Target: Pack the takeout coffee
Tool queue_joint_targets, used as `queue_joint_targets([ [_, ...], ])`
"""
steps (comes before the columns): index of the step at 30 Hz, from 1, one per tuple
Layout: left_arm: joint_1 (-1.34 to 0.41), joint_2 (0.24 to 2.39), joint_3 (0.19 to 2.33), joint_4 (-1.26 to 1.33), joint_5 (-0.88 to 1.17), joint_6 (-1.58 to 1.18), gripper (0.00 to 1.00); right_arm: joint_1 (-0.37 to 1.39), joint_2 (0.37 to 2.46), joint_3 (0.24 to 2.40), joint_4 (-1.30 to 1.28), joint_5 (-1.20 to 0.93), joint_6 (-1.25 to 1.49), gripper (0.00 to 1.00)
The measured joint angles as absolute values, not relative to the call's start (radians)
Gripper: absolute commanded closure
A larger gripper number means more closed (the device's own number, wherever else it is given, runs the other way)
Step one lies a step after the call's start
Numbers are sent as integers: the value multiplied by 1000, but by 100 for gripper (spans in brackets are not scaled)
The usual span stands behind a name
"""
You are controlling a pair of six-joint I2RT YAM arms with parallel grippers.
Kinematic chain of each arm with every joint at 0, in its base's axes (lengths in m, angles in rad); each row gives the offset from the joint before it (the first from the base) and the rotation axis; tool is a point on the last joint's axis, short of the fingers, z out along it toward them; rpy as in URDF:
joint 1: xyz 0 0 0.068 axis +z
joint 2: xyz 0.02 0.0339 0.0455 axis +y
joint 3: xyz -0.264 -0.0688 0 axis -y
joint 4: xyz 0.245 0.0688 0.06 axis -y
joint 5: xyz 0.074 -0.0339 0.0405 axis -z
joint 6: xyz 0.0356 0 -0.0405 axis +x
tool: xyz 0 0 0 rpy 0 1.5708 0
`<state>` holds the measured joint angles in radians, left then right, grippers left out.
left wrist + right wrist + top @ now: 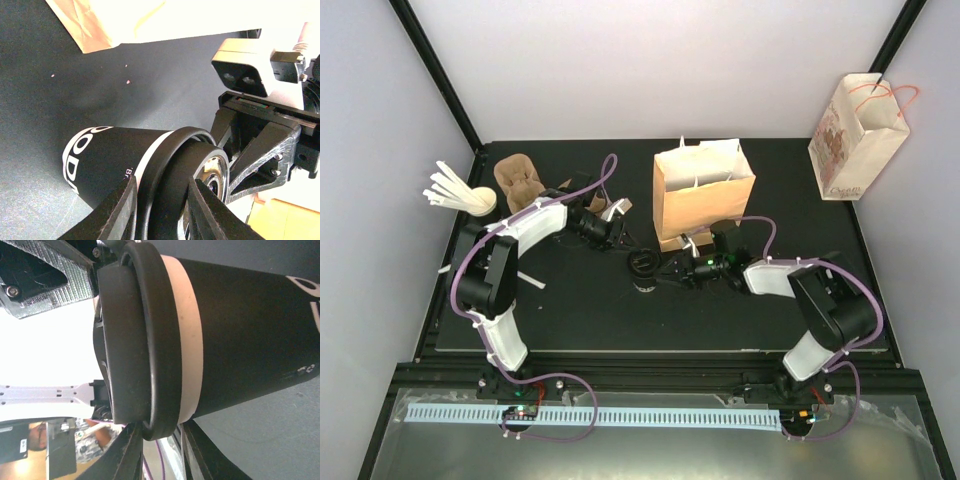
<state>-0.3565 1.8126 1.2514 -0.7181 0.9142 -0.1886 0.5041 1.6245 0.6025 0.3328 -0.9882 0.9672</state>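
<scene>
The takeout coffee cup (642, 268) stands upright on the black mat in front of the brown bag. It has a black sleeve with white lettering (95, 155), a white band and a black lid (167, 170). My left gripper (626, 246) reaches it from the upper left. Its fingers straddle the lid rim (162, 182), one at the white band and one over the lid top. My right gripper (668, 270) comes from the right. Its fingertips (161, 429) pinch the edge of the lid (135, 340) and the cup wall (240, 325).
The tall brown paper bag (702, 195) stands open just behind the cup. A brown cup carrier (520, 178) and a bunch of white stirrers (450, 190) lie at the back left, with a loose stirrer (528, 278) near the left arm. A printed white bag (855, 135) stands at the far right.
</scene>
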Motion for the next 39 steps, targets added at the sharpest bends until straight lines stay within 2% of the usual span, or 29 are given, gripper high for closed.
queue_joint_targets([
  [7,-355,1812,1245,-707,920,-183,70,492,1670,615,362,-1055,983,77],
  [12,-355,1811,1243,-705,920,-183,68,495,1652,649,263,-1041,957,76],
  [18,-358,1816,1277,-757,892,-184,61,524,1542,691,62,-881,894,64],
  [27,-374,1863,1452,-884,852,-198,39,552,1475,824,-197,-667,778,53],
  [29,-374,1863,1492,-904,854,-203,37,566,1457,874,-263,-627,741,45],
  [32,-374,1863,1535,-918,861,-210,36,584,1428,938,-359,-561,679,38],
  [37,-350,1841,1547,-930,866,-231,34,640,1402,1074,-534,-411,550,4],
  [39,-332,1822,1546,-929,863,-240,33,672,1407,1128,-596,-355,500,0],
])
